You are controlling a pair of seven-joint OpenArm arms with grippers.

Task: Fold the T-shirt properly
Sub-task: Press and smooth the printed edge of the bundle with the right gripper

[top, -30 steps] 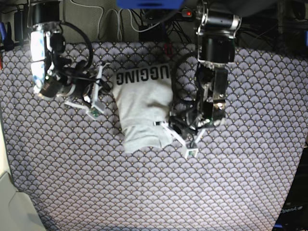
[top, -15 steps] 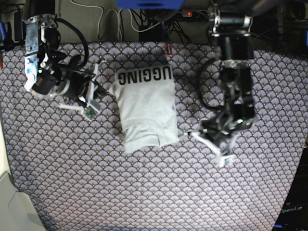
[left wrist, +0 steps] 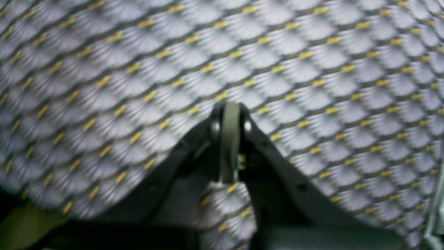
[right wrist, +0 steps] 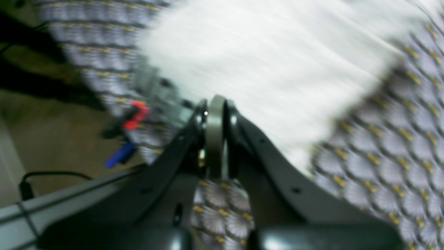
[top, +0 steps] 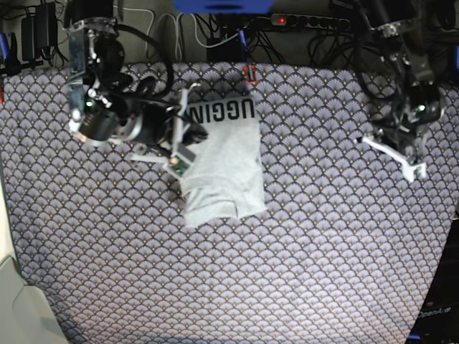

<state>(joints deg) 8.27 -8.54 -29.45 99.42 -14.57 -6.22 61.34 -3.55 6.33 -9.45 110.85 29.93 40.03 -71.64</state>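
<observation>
1. The T-shirt is seen lying folded into a narrow upright rectangle around the middle of the tablecloth, a bit toward the far edge. Black lettering is shown upside down on its far end, with part of it covered by the right arm.

2. The right gripper is moving over the shirt's far left corner in the base view. From its wrist cam, the jaws are seen pressed together with nothing between them, and the pale shirt fills the area just past the fingertips. The cloth isn't actually touched, the gripper's well above it.

3. The left gripper is found well off to the other side, near the tablecloth's edge and well apart from the shirt. Its wrist cam shows the jaws closed too, empty, with only fan-pattern tablecloth seen beyond them.

4. Cables and a power strip are seen behind the far edge of the table. A small red and blue bit is caught near that edge in the right wrist cam, too smeared to be named.
</observation>
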